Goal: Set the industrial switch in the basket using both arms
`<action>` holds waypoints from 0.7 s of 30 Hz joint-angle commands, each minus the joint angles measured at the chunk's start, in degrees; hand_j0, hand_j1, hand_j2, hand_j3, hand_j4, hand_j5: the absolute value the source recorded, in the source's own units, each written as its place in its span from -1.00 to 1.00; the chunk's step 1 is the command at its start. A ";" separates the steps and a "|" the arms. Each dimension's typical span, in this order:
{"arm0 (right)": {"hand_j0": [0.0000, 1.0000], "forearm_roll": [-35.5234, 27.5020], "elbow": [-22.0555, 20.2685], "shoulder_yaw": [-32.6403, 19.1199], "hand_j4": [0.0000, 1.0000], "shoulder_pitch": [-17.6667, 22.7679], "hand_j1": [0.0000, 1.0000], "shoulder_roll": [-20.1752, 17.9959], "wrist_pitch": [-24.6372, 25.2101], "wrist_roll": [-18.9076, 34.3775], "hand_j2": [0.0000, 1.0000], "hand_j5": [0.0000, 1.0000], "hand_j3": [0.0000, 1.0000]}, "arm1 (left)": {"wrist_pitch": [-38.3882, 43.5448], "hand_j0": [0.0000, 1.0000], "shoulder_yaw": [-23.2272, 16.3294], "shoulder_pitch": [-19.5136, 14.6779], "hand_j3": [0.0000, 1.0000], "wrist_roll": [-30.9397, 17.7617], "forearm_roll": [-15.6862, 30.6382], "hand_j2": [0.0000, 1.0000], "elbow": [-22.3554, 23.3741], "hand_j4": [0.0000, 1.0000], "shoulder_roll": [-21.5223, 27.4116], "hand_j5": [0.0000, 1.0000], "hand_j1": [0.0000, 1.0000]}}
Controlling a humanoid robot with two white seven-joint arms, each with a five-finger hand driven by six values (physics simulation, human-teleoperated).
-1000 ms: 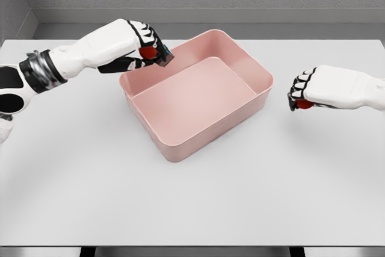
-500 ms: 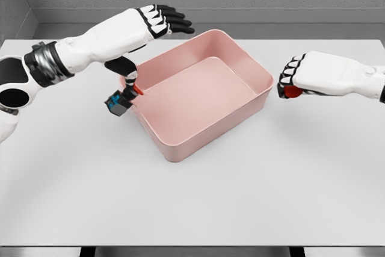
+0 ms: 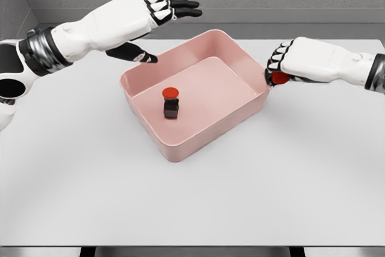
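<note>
Pink and smooth, one rectangular plastic basket [image 3: 243,64] with rounded corners sat on the matte white table [image 3: 192,197], between two white hands. Inside it stood one industrial switch [image 3: 171,104] — a small black block topped with a round red button — upright on the basket floor, below and to the right of the left hand [image 3: 157,11], whose fingers were spread and holding nothing. The right hand [image 3: 287,63] was curled around a red object [image 3: 278,78], just beside the basket's right corner.
</note>
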 commanded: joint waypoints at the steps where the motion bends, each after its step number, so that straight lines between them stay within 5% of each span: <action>1: -0.08 -0.37 0.14 0.00 -0.08 -0.09 -0.08 0.82 0.07 0.00 -0.08 -0.08 -0.08 | 0.07 1.00 0.53 0.00 1.00 0.10 0.53 1.00 -0.07 1.00 2.04 1.00 1.00; 21: -0.07 0.16 7.09 0.53 -0.07 -4.40 -0.07 11.19 0.07 0.18 -0.07 -0.07 -0.07 | 0.07 1.00 10.38 11.95 1.00 0.37 3.78 1.00 1.24 1.00 12.06 1.00 1.00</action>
